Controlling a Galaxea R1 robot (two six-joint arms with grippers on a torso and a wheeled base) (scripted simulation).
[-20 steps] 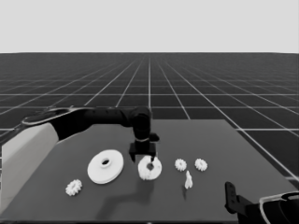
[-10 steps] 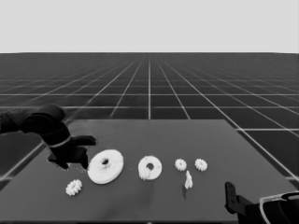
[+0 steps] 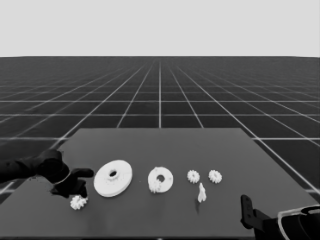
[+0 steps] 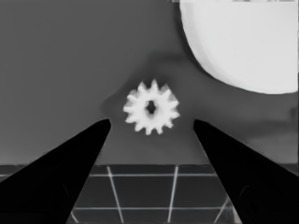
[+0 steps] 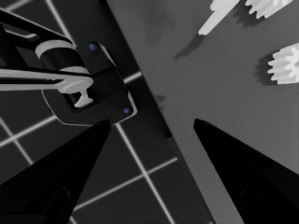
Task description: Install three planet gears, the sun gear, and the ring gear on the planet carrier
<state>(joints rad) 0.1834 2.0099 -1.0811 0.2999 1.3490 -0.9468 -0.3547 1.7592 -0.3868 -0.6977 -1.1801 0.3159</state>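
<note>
Three small loose gears (image 3: 78, 202) visible; left pincer (image 3: 75, 189) open over one.

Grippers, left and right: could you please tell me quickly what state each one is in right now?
Left gripper: open, fingers either side of a small gear at the table's left end, not gripping it.
Right gripper: open, holding nothing, parked by the table's near right corner.

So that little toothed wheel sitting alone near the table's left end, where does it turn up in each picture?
Head view: the lone gear lies under the left gripper.
Left wrist view: the gear lies ahead of the open fingers.
Right wrist view: not in it.
Shared landmark: the larger round part, beside it in both.
</note>
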